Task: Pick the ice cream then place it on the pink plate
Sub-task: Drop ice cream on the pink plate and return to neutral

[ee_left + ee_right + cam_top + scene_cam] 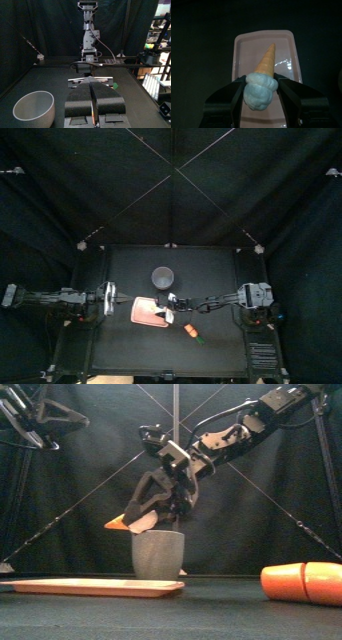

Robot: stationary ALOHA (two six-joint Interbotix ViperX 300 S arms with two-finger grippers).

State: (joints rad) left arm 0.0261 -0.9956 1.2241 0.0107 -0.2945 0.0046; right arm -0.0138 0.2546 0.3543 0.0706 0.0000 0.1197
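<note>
The ice cream [260,94], a pale blue scoop on an orange cone, is held by its scoop in my right gripper [261,85], which is shut on it. It hangs above the pink plate [246,50], with the cone pointing along the plate's length. In the front view the ice cream [139,517] is held tilted, well above the pink plate [94,587]. From above, the right gripper [173,312] is over the plate's right part [143,309]. My left gripper [112,298] rests shut at the table's left, holding nothing.
A tall grey speckled cup [164,278] stands just behind the plate; it also shows in the front view [158,555] and beside the left jaws [33,107]. An orange toy with a green end [191,334] lies near the front, right of the plate.
</note>
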